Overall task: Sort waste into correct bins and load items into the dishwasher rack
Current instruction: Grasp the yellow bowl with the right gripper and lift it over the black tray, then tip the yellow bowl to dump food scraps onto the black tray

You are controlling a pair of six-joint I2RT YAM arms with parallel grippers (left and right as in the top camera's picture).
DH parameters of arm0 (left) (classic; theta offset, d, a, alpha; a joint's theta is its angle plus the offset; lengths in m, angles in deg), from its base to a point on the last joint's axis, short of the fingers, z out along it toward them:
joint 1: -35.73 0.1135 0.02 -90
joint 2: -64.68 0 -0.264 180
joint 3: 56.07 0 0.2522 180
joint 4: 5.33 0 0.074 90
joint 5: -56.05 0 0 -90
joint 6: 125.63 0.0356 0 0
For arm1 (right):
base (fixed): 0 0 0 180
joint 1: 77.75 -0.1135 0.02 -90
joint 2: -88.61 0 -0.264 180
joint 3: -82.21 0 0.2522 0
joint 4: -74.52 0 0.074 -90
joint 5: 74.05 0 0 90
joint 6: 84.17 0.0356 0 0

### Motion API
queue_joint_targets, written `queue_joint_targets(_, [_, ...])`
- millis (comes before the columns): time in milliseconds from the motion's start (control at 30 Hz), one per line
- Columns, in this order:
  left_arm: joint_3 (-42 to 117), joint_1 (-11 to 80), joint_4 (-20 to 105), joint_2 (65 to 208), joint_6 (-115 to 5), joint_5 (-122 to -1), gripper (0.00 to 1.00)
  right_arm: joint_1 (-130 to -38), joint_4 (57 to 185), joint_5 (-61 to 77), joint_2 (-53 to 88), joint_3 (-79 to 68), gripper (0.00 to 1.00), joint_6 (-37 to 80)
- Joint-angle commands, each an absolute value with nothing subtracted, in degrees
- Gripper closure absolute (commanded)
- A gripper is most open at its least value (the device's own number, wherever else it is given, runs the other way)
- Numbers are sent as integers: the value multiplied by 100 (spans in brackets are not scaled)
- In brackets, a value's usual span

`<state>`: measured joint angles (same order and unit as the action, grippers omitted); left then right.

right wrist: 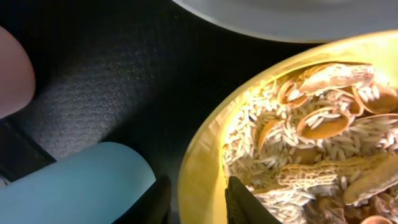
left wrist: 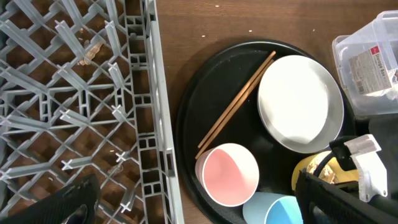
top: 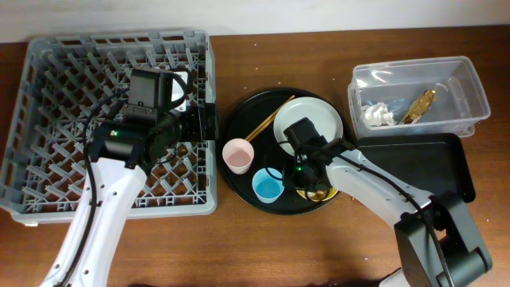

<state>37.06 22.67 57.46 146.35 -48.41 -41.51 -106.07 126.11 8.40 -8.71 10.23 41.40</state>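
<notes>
Yellow bowl, its rim between the right pincer tips.

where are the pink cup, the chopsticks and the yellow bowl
pink cup (left wrist: 229, 175), left wrist view, inside bottom
chopsticks (left wrist: 236, 106), left wrist view, middle of the pair
yellow bowl (right wrist: 204, 148), right wrist view, bare inner wall

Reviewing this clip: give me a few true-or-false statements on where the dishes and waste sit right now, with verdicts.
1. The chopsticks lie on the round black tray, beside the plate. True.
2. The tissue lies in the clear tub. True.
3. The pink cup is in the clear tub too. False: it stands on the round black tray.
4. The yellow bowl is empty. False: it holds pale grains and shell-like scraps.
5. The right gripper has a finger on either side of the yellow bowl's rim. True.
</notes>
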Motion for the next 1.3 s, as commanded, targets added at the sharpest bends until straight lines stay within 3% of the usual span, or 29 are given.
queue_joint_targets(0, [3768,2278,5740,14633,-4751,-4210,1,-10618,12615,1240,-847,1065,96,4348])
queue_joint_targets(67, [3768,2278,5738,14633,-4751,-4210,1,-10511,12718,1102,-845,862,96,4381])
queue_joint_targets(333, [3768,2278,5740,14633,-4751,-4210,1,-9625,15664,1170,-838,-1897,96,4193])
queue_joint_targets(467, [3768,2278,5740,14633,-4751,-4210,1,-7343,16001,-830,-825,-1853,96,2114])
queue_joint_targets(600, [3768,2278,5740,14633,-4751,-4210,1,-5230,15041,-2941,-840,-518,96,634])
queue_joint_targets(700, [3768,2278,5740,14633,-4751,-4210,1,-4231,14066,-5074,-843,510,96,-299])
queue_joint_targets(733, [3768,2278,5738,14633,-4751,-4210,1,-3840,13944,-5138,-843,693,96,-303])
queue_joint_targets(900, [3768,2278,5738,14633,-4751,-4210,1,-3422,13983,-5940,-840,722,96,-1204])
queue_joint_targets(1033, [3768,2278,5738,14633,-4751,-4210,1,-3416,14272,-6082,-840,722,96,-1097])
queue_joint_targets(1067, [3768,2278,5740,14633,-4751,-4210,1,-3422,14263,-6167,-829,722,96,-1680])
queue_joint_targets(1100, [3768,2278,5740,14633,-4751,-4210,1,-3381,14272,-6482,-818,715,96,-865])
queue_joint_targets(1133, [3768,2278,5740,14633,-4751,-4210,1,-3390,14335,-6456,-753,715,96,-1549])
queue_joint_targets(1167, [3768,2278,5740,14633,-4751,-4210,1,-3376,13795,-5658,-827,715,96,-242])
queue_joint_targets(1200, [3768,2278,5738,14633,-4751,-4210,1,-3348,14294,-6932,-803,715,96,-819])
queue_joint_targets(1233, [3768,2278,5740,14633,-4751,-4210,1,-3350,14294,-6849,-753,713,96,-1610])
queue_joint_targets(1267, [3768,2278,5740,14633,-4751,-4210,1,-3317,13760,-5780,-862,715,96,166])
